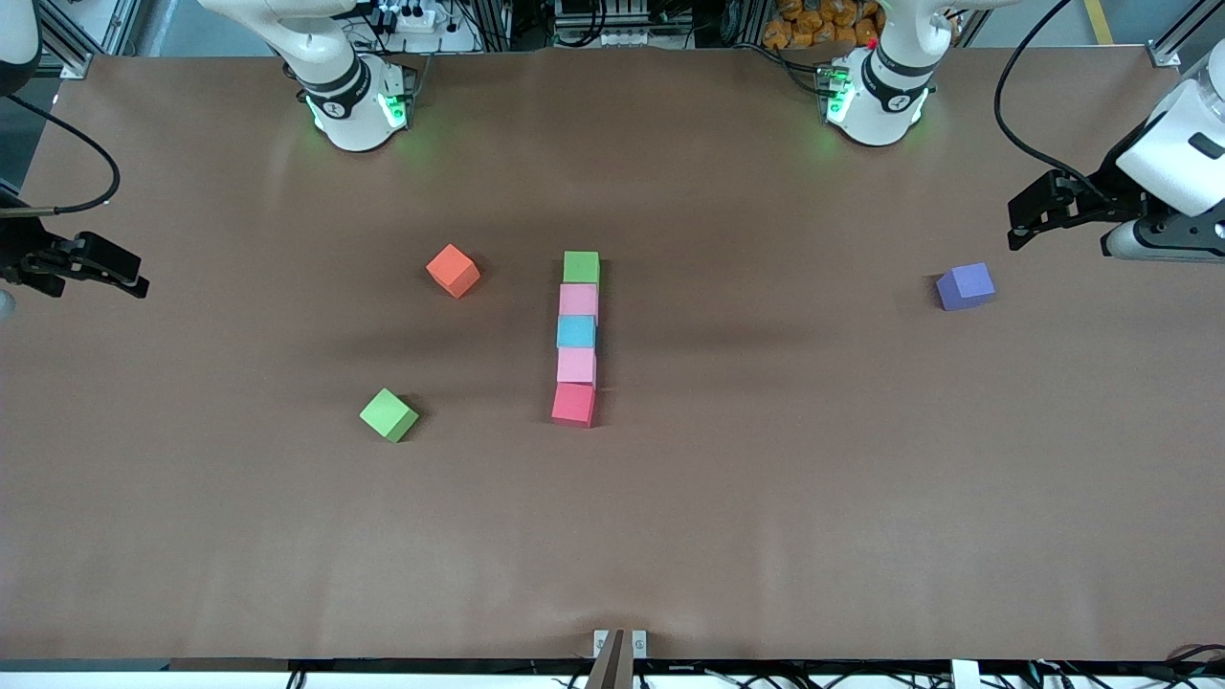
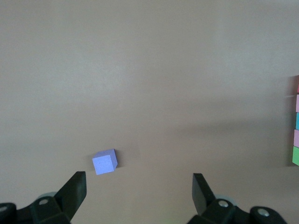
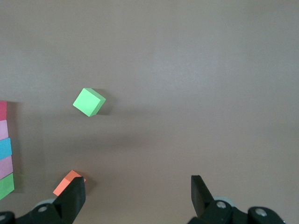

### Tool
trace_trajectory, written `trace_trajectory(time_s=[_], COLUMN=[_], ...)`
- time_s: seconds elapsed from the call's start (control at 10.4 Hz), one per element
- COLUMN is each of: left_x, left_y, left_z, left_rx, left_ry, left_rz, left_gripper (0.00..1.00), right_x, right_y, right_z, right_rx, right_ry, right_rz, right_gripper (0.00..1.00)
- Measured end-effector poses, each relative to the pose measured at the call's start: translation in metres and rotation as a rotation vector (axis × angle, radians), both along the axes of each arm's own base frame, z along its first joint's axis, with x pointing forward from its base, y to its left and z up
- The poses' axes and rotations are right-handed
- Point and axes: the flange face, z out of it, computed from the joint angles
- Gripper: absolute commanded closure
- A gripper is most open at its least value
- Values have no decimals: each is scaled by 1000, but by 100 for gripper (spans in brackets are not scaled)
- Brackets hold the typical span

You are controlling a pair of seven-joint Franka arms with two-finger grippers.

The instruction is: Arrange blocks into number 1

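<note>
Five blocks stand in a straight touching column at mid-table: green (image 1: 580,267), pink (image 1: 578,300), sky blue (image 1: 576,331), pink (image 1: 576,365) and crimson (image 1: 573,404), the crimson one nearest the front camera. An orange block (image 1: 453,270) and a second green block (image 1: 389,414) lie loose toward the right arm's end. A purple block (image 1: 965,286) lies alone toward the left arm's end. My left gripper (image 1: 1019,225) hangs open and empty above the table close to the purple block (image 2: 104,162). My right gripper (image 1: 129,277) hangs open and empty at its own end, with the orange block (image 3: 65,183) on the table well inward from it.
Both arm bases (image 1: 354,100) (image 1: 876,96) stand along the table's farthest edge from the front camera. A small metal bracket (image 1: 619,646) sits at the nearest edge. Bare brown tabletop (image 1: 766,478) surrounds the blocks.
</note>
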Motion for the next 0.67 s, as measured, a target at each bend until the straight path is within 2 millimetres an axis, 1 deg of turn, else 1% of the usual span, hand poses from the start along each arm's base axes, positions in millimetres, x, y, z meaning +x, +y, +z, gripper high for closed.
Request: trace_trajectory(time_s=[0.67], left_x=[0], left_y=[0], left_z=[0], left_rx=[0], left_ry=[0], left_rz=[0], left_gripper=[0], right_x=[-2], right_y=[1], right_z=[-1], right_rx=[4], right_ry=[20], right_rz=[0], right_gripper=[0])
